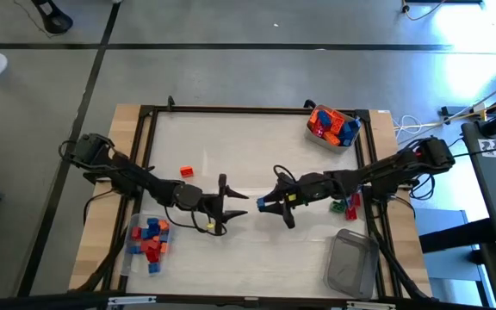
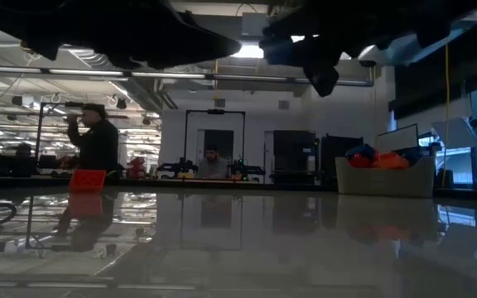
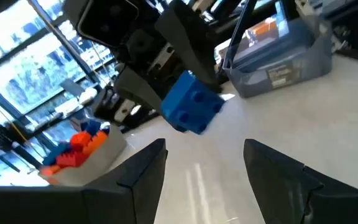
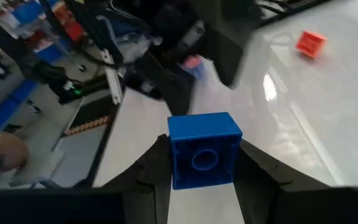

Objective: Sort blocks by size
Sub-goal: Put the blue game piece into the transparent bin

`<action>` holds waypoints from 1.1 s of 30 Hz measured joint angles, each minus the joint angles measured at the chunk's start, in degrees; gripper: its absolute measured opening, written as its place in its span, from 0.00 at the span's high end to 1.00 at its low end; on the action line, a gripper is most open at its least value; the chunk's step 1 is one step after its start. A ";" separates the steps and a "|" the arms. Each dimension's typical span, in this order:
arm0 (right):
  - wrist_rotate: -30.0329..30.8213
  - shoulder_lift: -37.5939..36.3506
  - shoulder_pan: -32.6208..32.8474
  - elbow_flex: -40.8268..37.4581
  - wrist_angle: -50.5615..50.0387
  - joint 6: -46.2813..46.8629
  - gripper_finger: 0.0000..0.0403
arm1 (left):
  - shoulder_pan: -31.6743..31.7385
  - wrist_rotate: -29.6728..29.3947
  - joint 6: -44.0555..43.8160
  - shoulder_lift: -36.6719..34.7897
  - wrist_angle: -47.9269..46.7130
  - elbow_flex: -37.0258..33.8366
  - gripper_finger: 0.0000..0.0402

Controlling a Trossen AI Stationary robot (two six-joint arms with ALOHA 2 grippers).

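**Blue block held mid-table between the two arms**

Blue block (image 4: pixel 204 157): square, saturated blue, with a round socket moulded into the face turned toward the right wrist camera. The left wrist view shows another face (image 3: pixel 192 112) with raised studs. It sits clamped between the fingers of the right gripper (image 1: pixel 263 205), one dark finger on each side, held above the white table (image 1: pixel 248 142) near its middle (the low view shows both arms only as dark shapes overhead, clear of the surface).

Left gripper (image 1: pixel 241 205): jaws apart, nothing between them, pointing at the right gripper. The two tips are near each other but apart. In the left wrist view the two fingers (image 3: pixel 143 167) stand wide, with the blue block beyond them.

Loose orange-red block (image 1: pixel 186 173): alone on the table, on the left arm's side, also seen in the right wrist view (image 4: pixel 310 43).

Containers:
- Opaque grey-beige tub (image 1: pixel 315 136) at the far right corner of the table, heaped with orange, red and blue blocks (image 1: pixel 332 125).
- Low clear tray (image 1: pixel 127 257) at the near left, beside the left arm, holding a cluster of small blue and red blocks (image 1: pixel 150 240).
- Grey-tinted clear tub (image 1: pixel 352 262) at the near right; I see no blocks in it.
- A few small red and green blocks (image 1: pixel 345 205) lie just beside the right arm; whether they lie in a container I cannot tell.
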 joint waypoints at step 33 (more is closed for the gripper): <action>2.56 4.96 0.28 0.02 11.81 6.44 0.67 | 0.17 -0.33 8.33 5.64 1.62 6.74 0.51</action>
